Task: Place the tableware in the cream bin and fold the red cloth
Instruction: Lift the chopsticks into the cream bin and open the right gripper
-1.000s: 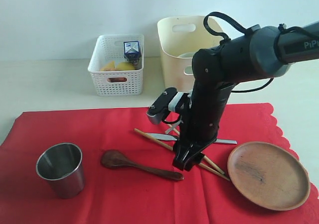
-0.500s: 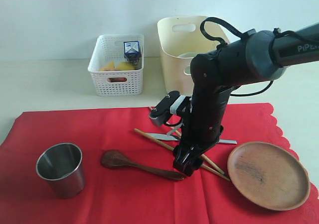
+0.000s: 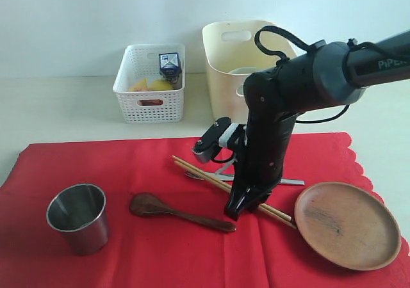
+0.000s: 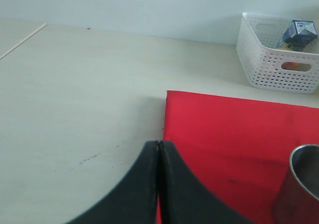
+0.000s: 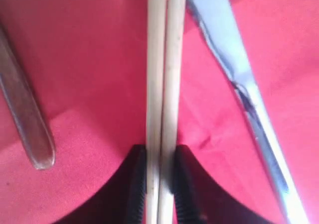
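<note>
The right claw [image 5: 159, 153] has just closed on the chopsticks [image 3: 198, 173] — now pinched side by side, mid-frame on the cloth [image 3: 128, 166], no longer splayed. They look ready to lift toward the bin [image 3: 224, 64], upper centre. The left claw [image 4: 158, 152] is shut — empty.

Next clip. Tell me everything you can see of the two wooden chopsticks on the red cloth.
The chopsticks are two long, thin, pale wooden sticks, held side by side and parallel. They run slantwise across the middle of the red cloth, crossing the silver knife. The right gripper is closed on both about midway along, one finger against each outer side. Whether they are lifted off the cloth cannot be told.
</note>
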Controlling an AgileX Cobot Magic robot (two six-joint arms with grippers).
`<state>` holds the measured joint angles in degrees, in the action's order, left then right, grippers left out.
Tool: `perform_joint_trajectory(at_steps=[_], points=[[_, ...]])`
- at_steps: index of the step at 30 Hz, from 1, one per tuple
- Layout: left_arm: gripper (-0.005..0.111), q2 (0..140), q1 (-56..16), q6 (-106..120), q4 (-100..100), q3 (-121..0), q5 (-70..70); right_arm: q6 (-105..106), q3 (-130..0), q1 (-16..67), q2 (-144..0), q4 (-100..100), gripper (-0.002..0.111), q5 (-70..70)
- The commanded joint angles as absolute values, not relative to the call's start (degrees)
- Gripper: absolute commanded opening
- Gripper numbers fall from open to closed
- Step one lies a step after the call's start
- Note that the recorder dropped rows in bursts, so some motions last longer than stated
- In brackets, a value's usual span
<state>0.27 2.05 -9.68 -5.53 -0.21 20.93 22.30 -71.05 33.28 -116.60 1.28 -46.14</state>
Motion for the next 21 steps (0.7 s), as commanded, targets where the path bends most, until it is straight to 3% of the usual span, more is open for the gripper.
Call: perform_joint_trajectory(at_steps=[1, 8, 15, 21], points=[[0.001, 0.0, 1.9, -9.7, -5.5, 0.0, 20.3, 22.4, -71.3, 33.3, -111.1, 3.3, 0.0, -44.7], [0.001, 0.0, 1.9, -9.7, -5.5, 0.0, 20.3, 22.8, -71.3, 33.3, -100.2, 9.7, 0.0, -28.4], [0.001, 0.0, 1.9, -9.7, -5.5, 0.0, 20.3, 22.8, -71.3, 32.8, -99.4, 10.2, 0.0, -8.0], [0.001, 0.0, 1.9, -9.7, -5.5, 0.0, 20.3, 22.2, -71.3, 24.7, -101.4, 10.6, 0.0, 11.2]])
